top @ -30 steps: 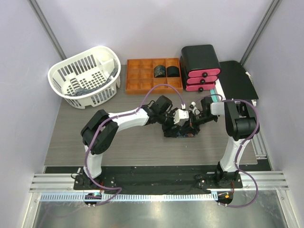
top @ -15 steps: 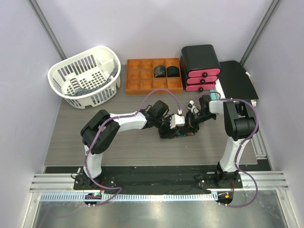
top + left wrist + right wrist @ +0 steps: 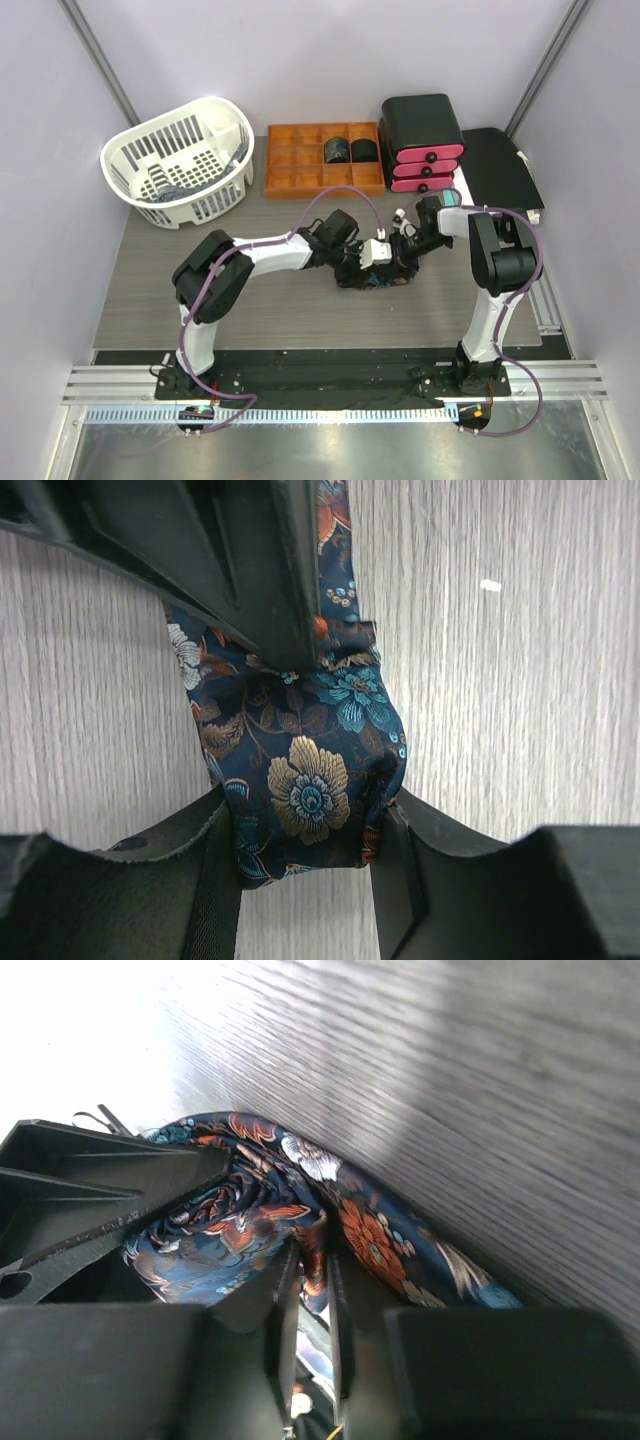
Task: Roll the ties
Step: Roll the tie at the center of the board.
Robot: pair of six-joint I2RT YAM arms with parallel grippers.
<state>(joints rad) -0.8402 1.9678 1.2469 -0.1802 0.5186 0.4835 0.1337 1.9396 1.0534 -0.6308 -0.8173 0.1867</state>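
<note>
A grey wood-grain table (image 3: 260, 310) sits between pale lilac walls, and both arms meet near its middle. The left gripper (image 3: 310, 815) straddles the tie (image 3: 305, 715), a dark blue floral bundle lying on the table. One finger presses each flank, and the cloth bulges above the pinch, so this hand looks clamped on the roll. The right gripper (image 3: 310, 1260) faces it from the right, just beside it. Its fingers are drawn almost together with a fold of the same tie in the slit, but I cannot tell whether they bite on that fold. Seen from above, the bundle's long axis runs left to right between the two hands, so neither is nearer. The left arm stretches low across the table from its bent elbow. The right arm stands upright, with its forearm reaching left and down. The next move probably turns on the left hand holding the roll tight by itself. On the far side, an orange tray (image 3: 290, 170) holds two rolled ties (image 3: 337, 149), and a white basket (image 3: 180, 165) stands far left.
</note>
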